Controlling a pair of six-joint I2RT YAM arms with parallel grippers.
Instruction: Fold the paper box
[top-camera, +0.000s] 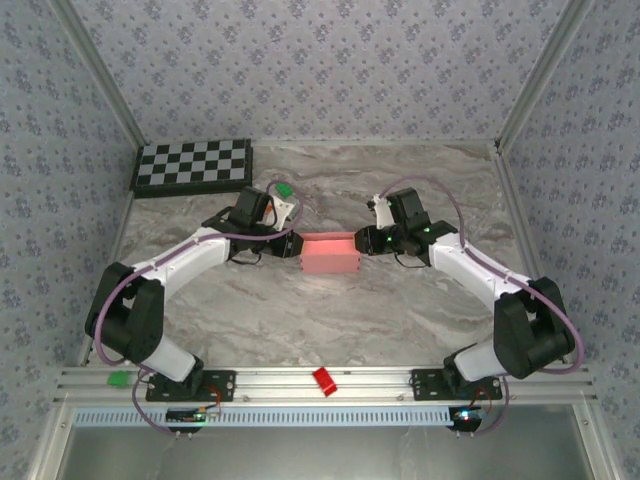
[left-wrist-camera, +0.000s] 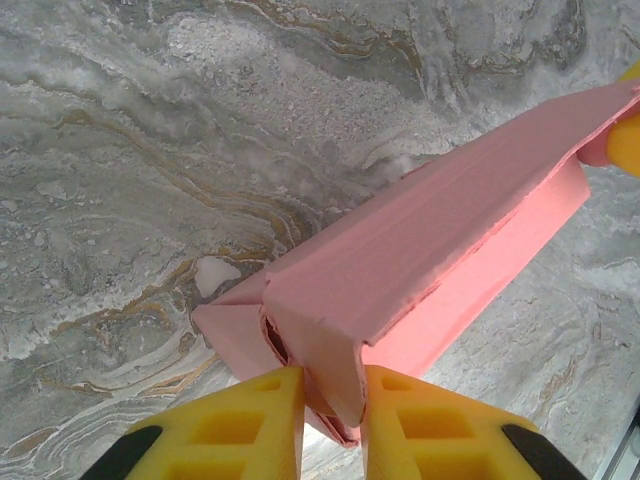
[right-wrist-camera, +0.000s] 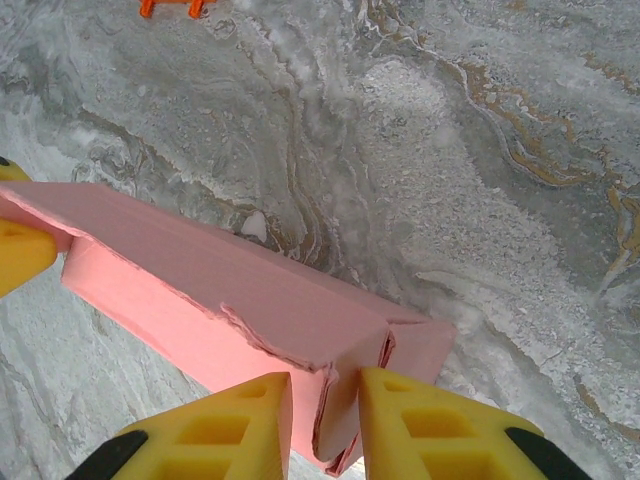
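The salmon-pink paper box (top-camera: 330, 254) sits mid-table as a small, partly folded rectangular box, held between the two arms. My left gripper (top-camera: 291, 244) is at its left end, and in the left wrist view its yellow fingers (left-wrist-camera: 262, 425) are shut on the end flap of the box (left-wrist-camera: 420, 255). My right gripper (top-camera: 366, 241) is at the right end, and its yellow fingers (right-wrist-camera: 420, 430) pinch that end's folded wall of the box (right-wrist-camera: 250, 300). Each wrist view catches the other gripper's yellow fingertip at the box's far end.
A black-and-white checkerboard (top-camera: 193, 165) lies at the back left. A green bit (top-camera: 283, 189) sits behind the left gripper, a red bit (top-camera: 324, 380) and a green bit (top-camera: 121, 379) rest on the front rail. An orange bit (right-wrist-camera: 170, 8) lies on the marble table (top-camera: 330, 320).
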